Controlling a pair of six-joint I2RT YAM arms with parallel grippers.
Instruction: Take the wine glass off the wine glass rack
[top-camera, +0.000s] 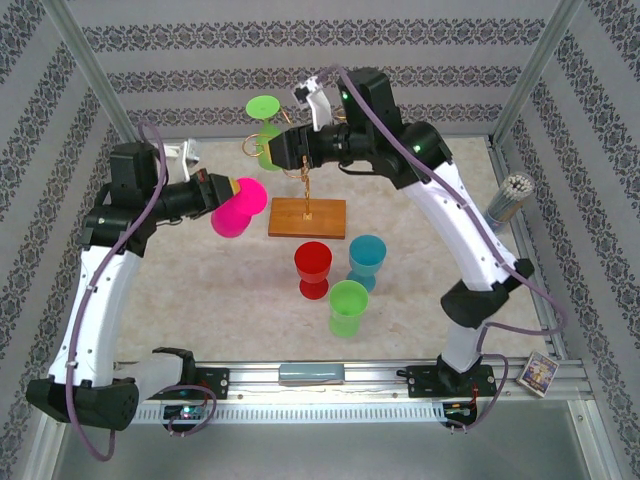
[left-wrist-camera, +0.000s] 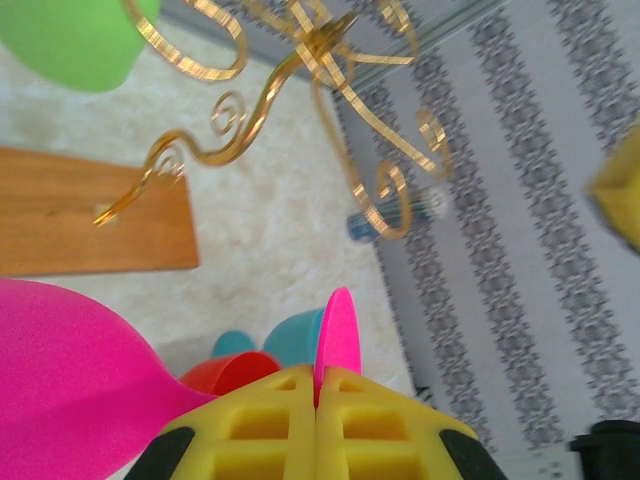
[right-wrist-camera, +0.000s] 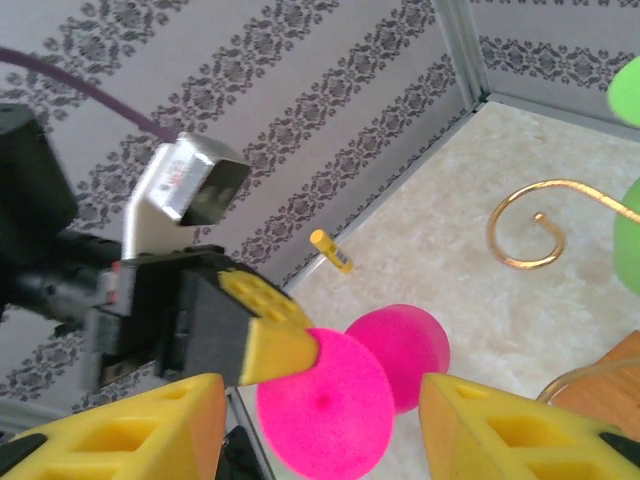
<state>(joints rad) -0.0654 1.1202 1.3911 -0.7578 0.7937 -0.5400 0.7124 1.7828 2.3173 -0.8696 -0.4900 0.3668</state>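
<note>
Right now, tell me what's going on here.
The left hand is shut on the foot of a pink wine glass, holding it in the air beside the wine glass rack. The right hand is open, close to a green wine glass hanging on the rack. A red glass, a blue glass and another green glass stand on the table.

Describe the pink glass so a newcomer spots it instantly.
Find the gold wire wine glass rack on its wooden base mid-table. Just left of it, the left end effector holds the pink wine glass tipped in the air. It is the only pink one; the red glass, blue glass and green glass stand on the table.
</note>
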